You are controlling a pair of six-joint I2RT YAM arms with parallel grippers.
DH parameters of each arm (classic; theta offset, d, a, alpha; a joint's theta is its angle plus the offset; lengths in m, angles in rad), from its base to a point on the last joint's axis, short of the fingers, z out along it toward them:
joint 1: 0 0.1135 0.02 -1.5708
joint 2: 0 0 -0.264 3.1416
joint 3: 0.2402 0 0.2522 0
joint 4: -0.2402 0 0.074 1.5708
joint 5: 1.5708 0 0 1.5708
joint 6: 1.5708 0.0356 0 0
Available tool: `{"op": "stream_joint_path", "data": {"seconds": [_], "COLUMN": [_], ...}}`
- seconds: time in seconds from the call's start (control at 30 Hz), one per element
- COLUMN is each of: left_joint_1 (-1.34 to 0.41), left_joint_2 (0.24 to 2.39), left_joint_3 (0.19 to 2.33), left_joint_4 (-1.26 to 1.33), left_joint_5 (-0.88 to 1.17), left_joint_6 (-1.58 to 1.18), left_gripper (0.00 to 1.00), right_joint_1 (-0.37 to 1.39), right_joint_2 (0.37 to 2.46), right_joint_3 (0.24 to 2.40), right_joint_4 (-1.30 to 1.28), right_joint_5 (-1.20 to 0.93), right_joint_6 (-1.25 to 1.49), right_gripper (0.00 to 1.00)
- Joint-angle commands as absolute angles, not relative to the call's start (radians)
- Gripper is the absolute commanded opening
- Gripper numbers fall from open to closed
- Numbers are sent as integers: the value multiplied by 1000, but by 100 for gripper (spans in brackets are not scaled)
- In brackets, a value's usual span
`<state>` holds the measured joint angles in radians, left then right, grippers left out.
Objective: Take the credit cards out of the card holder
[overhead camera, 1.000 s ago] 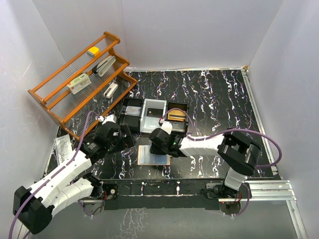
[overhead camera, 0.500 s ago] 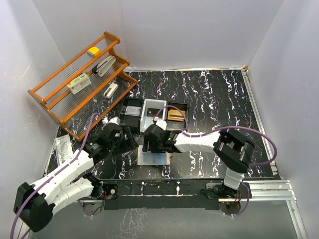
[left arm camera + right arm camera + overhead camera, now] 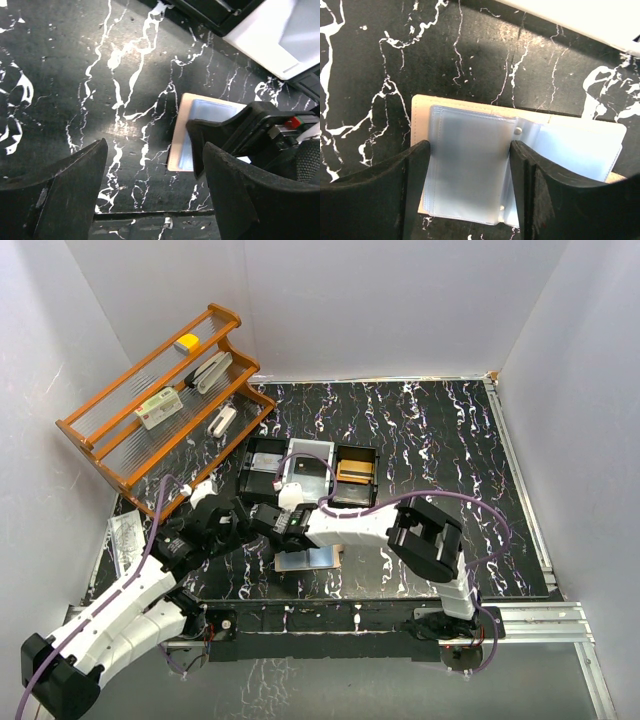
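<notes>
Your right gripper is hanging low, jaws apart, straddling the open holder | your left gripper is hovering empty, jaws apart, at its 10 o'clock | holder is lying at 6 o'clock of the tray

Black tabletop veined white like polished marble, with a soft sheen. Matt beige cover on the card holder, possibly leather; inner sleeves of smooth, frosted, translucent plastic. At far left, glossy orange-brown wooden rack with clear ribbed shelves. Beyond the holder, smooth black and grey plastic tray.
</notes>
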<state>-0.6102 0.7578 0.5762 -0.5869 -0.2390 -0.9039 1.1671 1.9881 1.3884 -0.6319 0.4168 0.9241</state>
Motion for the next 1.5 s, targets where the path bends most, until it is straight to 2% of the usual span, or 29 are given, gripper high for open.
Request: {"op": "stream_joint_path", "data": {"seconds": [0.0,0.1,0.37,0.5,0.73,1.07,1.33,1.47], "left_joint_1": [-604,-604,-604,-604,-604,-604,-604,-604], "left_joint_2": [727,723,731,752,836,1015,1088,1089], "left_joint_3": [610,606,590,572,512,388,337,351], "left_joint_4": [-633,-637,-580,-503,-328,22,201,216], "left_joint_5": [-302,-299,-229,-154,67,389,450,445], "left_joint_6": [-921,-922,-888,-857,-807,-832,-865,-852], "left_gripper": [76,76,76,76,75,65,50,49], "right_joint_1": [1182,1183,1125,1079,1014,1000,999,996], "right_joint_2": [2066,2065,1902,1826,1777,1781,1778,1765], "right_joint_3": [1410,1404,1205,1069,928,893,888,888], "right_joint_4": [-733,-722,-413,-225,-66,-28,-24,-15], "right_joint_5": [489,474,235,99,-22,-53,-56,-68], "right_joint_6": [946,947,938,964,1002,1012,1014,1014], "right_gripper": [58,47,36,36,36,36,36,38]}}
